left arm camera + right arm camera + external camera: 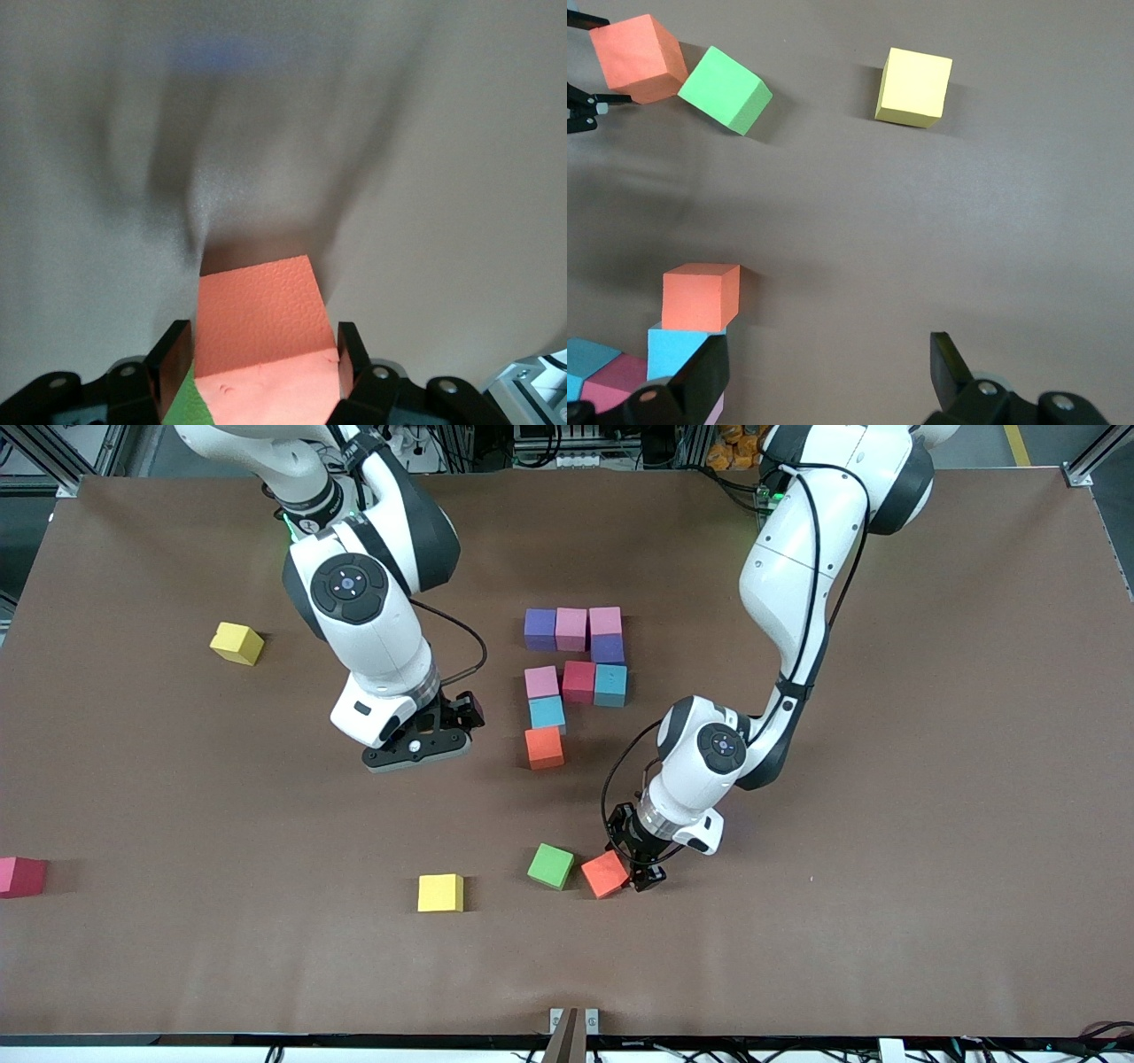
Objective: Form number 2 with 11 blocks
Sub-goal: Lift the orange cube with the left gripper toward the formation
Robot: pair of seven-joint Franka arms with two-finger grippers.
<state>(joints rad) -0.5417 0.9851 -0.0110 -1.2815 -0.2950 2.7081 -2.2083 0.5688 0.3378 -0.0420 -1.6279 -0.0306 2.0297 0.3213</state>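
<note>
My left gripper (627,868) (266,354) is down at the table, part open around a loose orange block (605,873) (257,310) (638,57) that touches a green cube (551,865). Several blocks form a partial figure mid-table: purple (539,628), pink (571,628) and pink (605,621) in the top row, purple (608,648) under it, then pink (541,682), red (578,681), light blue (610,685), light blue (547,713) and orange (544,747) (700,297). My right gripper (418,757) (828,354) hangs open and empty over bare table beside the figure's orange block.
One yellow block (440,893) (914,87) lies near the green cube (725,90). Another yellow block (236,643) and a dark red block (21,876) lie toward the right arm's end. The brown table (886,921) has wide bare room toward the left arm's end.
</note>
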